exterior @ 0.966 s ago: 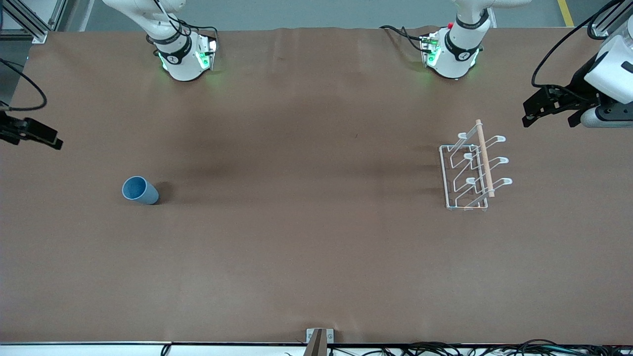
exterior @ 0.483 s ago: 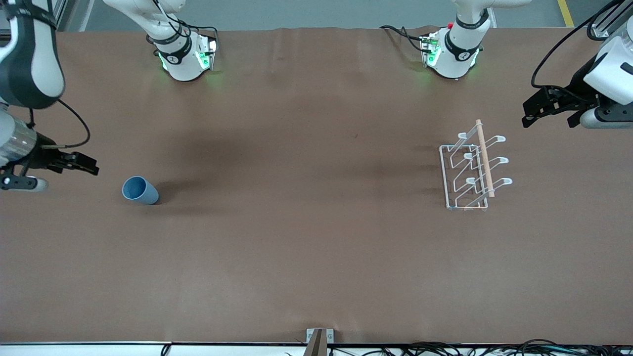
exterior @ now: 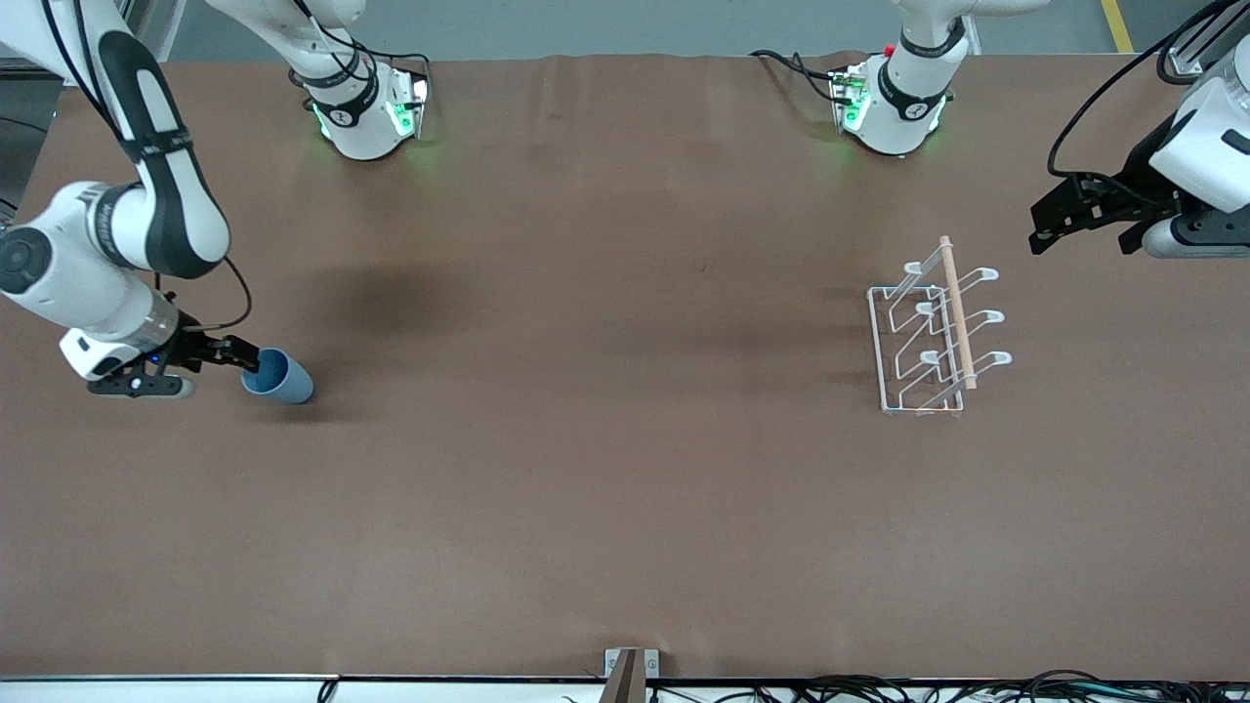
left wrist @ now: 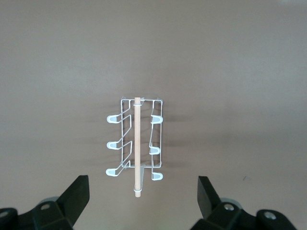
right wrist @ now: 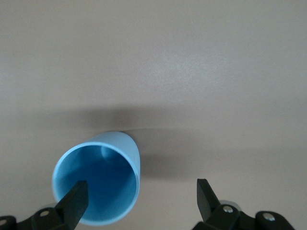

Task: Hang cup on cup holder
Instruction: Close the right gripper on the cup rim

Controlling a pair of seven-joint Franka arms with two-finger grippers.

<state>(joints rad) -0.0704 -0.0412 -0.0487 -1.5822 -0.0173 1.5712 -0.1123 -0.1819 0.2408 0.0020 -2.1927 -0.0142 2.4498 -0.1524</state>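
Cables point(exterior: 977, 688) run along the desk point(exterior: 605, 508) edge at 6 o'clock in the front view. Brown matte covering spans the desk. Cup point(exterior: 277, 376) stands toward the right arm's end; right gripper point(exterior: 249, 359), jaws apart, sits at its rim. Cup holder point(exterior: 933, 332) stands toward the left arm's end. Left gripper point(exterior: 1050, 225), jaws apart, hovers past it. Grey floor point(exterior: 625, 24) shows at 12 o'clock.

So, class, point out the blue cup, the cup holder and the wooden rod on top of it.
cup point(exterior: 283, 381), front view, on its side wall.
cup holder point(exterior: 885, 344), front view, on the white wire base's edge.
wooden rod point(left wrist: 137, 143), left wrist view, on the middle of its length.
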